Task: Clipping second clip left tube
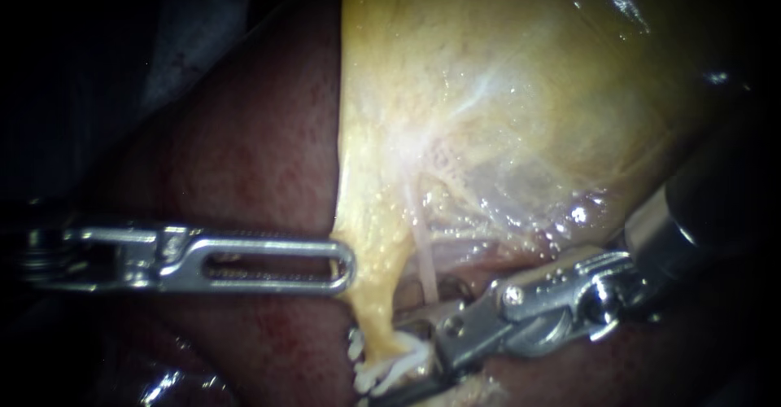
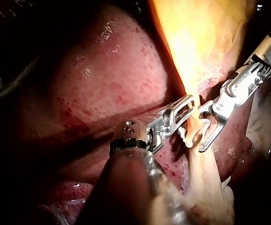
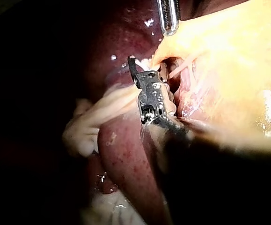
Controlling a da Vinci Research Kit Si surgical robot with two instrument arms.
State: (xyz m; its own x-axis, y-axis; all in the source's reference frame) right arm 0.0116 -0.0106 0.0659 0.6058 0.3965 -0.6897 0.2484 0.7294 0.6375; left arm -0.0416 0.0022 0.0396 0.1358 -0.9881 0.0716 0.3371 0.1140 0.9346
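1. Endoscope view, nearest: my right instrument [image 1: 404, 356] stands at the lower end of the left tube [image 1: 377, 297]. Its jaws are spread, one on either side of the tube, not pressing.
2. The left tube is a wet, fat-coated strand hanging from the gallbladder [image 1: 504, 114]. I judge it soft, light, slippery and easily torn, so it is best taken square across its narrow stretch.
3. White lumpy matter [image 1: 381, 372] clings at the left tube's foot; I cannot tell whether it is clip or fat.
4. Just right of the left tube runs a thin pale tube [image 1: 425, 264], which could get caught in the same bite.
5. Left of the left tube, my left instrument [image 1: 346, 264] has its jaws resting against that tube's side.
6. Farthest, behind the left tube, lies the liver [image 1: 252, 155].
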